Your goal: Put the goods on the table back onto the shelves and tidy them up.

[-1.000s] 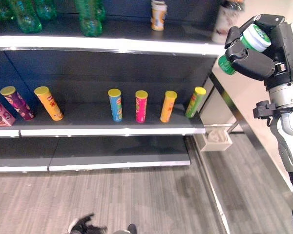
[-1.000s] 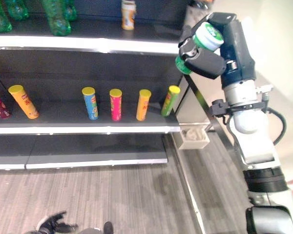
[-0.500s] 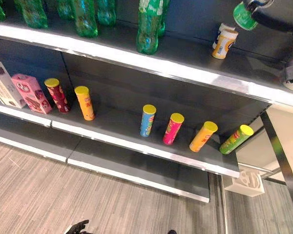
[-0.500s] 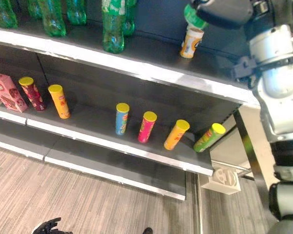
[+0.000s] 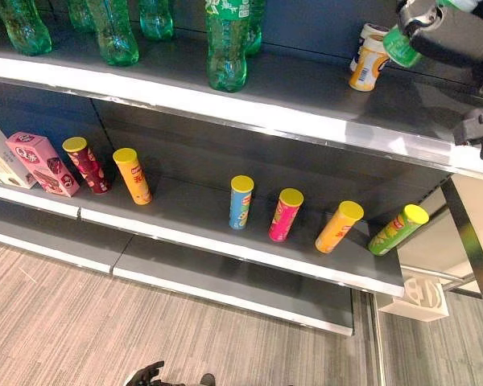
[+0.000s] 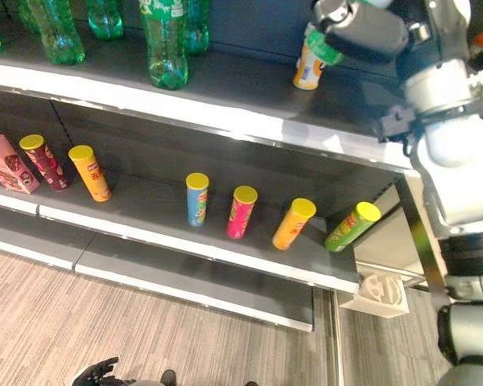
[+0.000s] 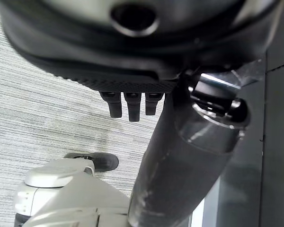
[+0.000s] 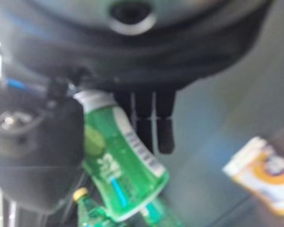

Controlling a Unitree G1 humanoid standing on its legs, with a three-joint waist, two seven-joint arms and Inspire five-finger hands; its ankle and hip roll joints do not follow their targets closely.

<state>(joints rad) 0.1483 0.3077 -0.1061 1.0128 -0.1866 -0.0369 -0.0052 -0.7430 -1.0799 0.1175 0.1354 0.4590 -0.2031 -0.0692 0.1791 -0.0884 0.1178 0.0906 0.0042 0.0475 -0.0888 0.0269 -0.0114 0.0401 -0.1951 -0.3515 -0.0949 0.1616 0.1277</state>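
Note:
My right hand [image 5: 452,34] is raised at the right end of the top shelf [image 5: 306,121], shut on a green canister [image 5: 401,47] with a white lid. In the right wrist view the green canister [image 8: 119,163] lies between the thumb [image 8: 33,156] and the fingers [image 8: 151,124]. The canister hangs just above the shelf board, right beside an orange-and-white cup [image 5: 365,63] standing there. My left hand [image 6: 101,373] hangs low over the floor with relaxed fingers [image 7: 128,106] and holds nothing.
Several green bottles [image 5: 225,44] stand along the top shelf. The middle shelf [image 5: 249,253] carries a row of coloured chip cans [image 5: 241,201], the green one [image 5: 397,229] leaning at the right end, and pink boxes [image 5: 42,163] at the left. A white bracket [image 5: 420,296] sits by the shelf post.
The camera has swung, so the whole picture has shifted. My right hand, still holding the green canister, has gone from beyond the shelf's right end to over the top shelf beside the orange-and-white cup.

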